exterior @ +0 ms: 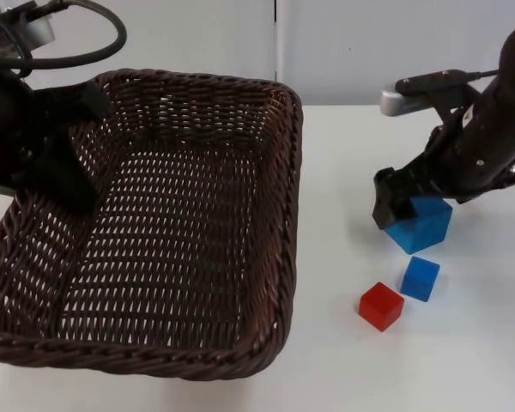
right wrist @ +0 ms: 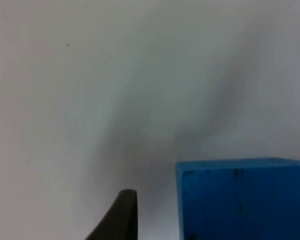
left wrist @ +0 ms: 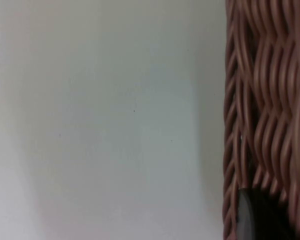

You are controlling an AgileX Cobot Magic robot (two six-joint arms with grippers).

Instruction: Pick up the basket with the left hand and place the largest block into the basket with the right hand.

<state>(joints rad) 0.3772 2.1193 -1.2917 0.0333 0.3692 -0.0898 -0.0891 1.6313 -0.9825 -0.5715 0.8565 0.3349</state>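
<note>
A dark brown wicker basket (exterior: 266, 215) takes up the left half of the top view, and it looks raised above the table. My left gripper (exterior: 73, 189) is shut on its left rim; in the left wrist view the woven wall (left wrist: 265, 115) runs beside a black fingertip (left wrist: 250, 220). The largest block, a blue cube (exterior: 422, 225), rests on the table at the right. My right gripper (exterior: 409, 209) is down at it and open. One fingertip (right wrist: 121, 215) stands a gap away from the cube's side (right wrist: 240, 200).
A smaller blue cube (exterior: 421, 278) and a small red cube (exterior: 381, 305) lie on the white table just in front of the large one. The grey partition wall (exterior: 343, 43) closes the back. Bare table separates the basket from the cubes.
</note>
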